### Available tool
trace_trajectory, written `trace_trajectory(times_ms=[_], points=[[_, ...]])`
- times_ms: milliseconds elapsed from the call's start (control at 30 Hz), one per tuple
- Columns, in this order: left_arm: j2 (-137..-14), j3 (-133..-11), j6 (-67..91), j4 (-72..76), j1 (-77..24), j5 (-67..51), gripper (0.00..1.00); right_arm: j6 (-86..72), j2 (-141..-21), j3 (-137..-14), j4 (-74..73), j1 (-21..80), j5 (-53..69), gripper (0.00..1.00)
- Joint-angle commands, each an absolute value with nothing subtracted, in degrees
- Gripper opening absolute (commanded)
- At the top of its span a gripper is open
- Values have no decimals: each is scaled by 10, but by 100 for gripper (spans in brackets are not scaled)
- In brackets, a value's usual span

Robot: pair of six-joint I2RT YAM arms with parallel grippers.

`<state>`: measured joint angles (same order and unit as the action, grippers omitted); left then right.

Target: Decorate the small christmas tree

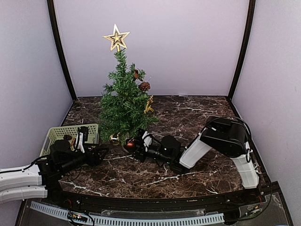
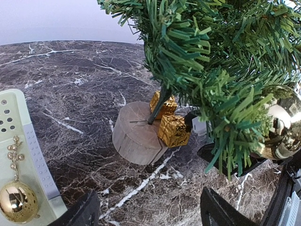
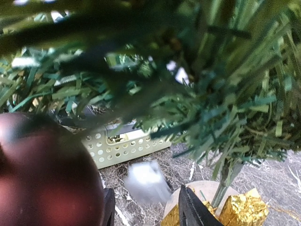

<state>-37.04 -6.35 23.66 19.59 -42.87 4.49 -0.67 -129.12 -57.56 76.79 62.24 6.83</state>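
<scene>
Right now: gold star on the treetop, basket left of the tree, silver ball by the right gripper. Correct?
One slip: the ball by the right gripper is dark red, not silver, as the top and right wrist views show. The star is gold and tops the tree, and the basket sits left of it.

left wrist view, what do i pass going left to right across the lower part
gold bauble with bead sprig → round wooden stump base → gold gift boxes → large gold bauble under the branches
</scene>
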Motion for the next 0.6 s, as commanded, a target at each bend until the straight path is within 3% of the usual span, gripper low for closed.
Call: trace_trajectory(times_ms=[0,233,567], points=[[-364,-59,242,195,-424,40,76,-4,-1299,-596,802,627,66,46],[-361,-56,244,195,-424,40,76,-4,-1302,-603,802,627,65,45],[-356,-53,248,194,-423,40,76,-4,-1298,-606,799,627,69,32]])
